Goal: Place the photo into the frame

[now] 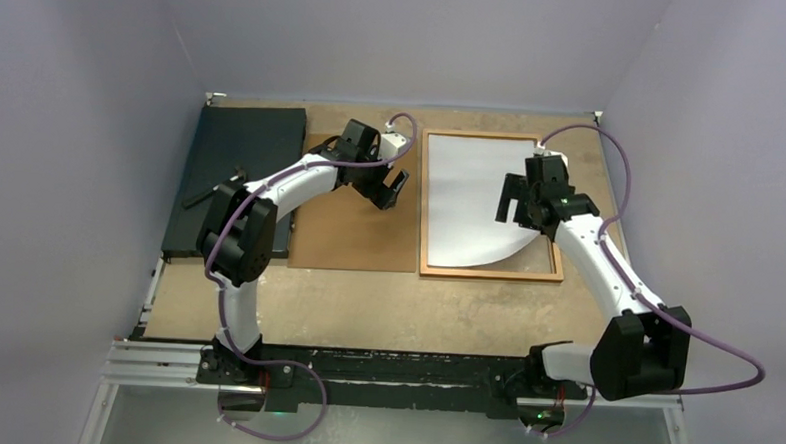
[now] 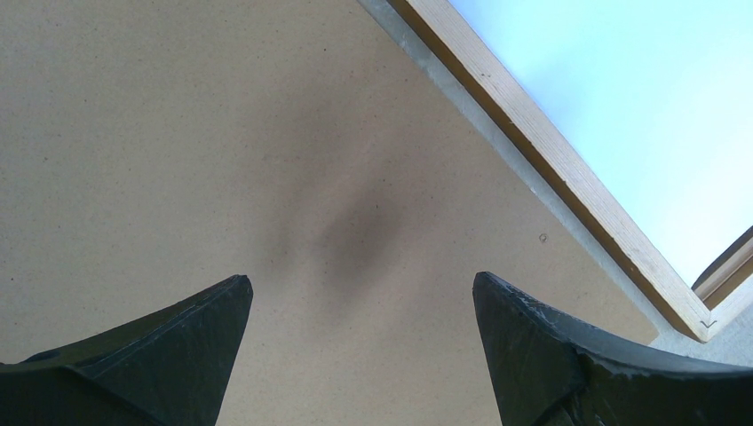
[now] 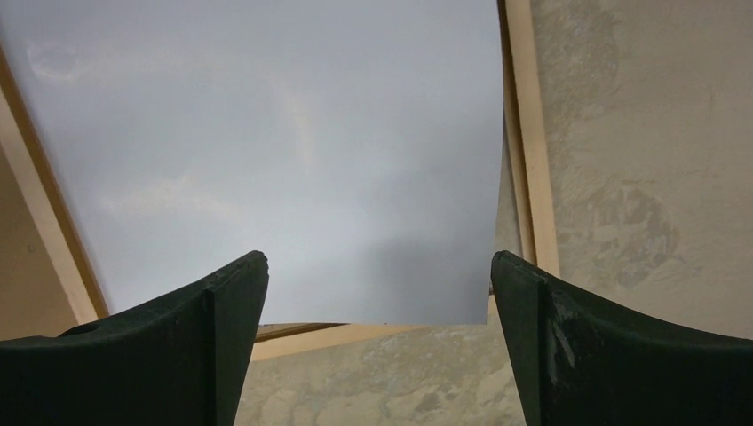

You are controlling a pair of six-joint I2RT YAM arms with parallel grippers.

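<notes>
The photo (image 1: 470,200) lies with its plain white side up inside the orange-brown wooden frame (image 1: 487,274) at the right of the table. Its near right corner curves away, and bare frame interior shows there. My right gripper (image 1: 515,202) hangs open just over the photo's right part, holding nothing. In the right wrist view the open right gripper (image 3: 380,266) looks down on the photo (image 3: 266,133), one corner of it reaching the frame border (image 3: 542,177). My left gripper (image 1: 390,192) is open over the brown backing board (image 1: 354,230), left of the frame. The left wrist view shows the board (image 2: 222,133) and the frame edge (image 2: 550,160).
A dark grey-black mat (image 1: 236,175) lies at the far left, partly under the left arm. The backing board sits between the mat and the frame. Bare mottled table (image 3: 639,177) shows to the right of the frame and along the near edge (image 1: 385,307).
</notes>
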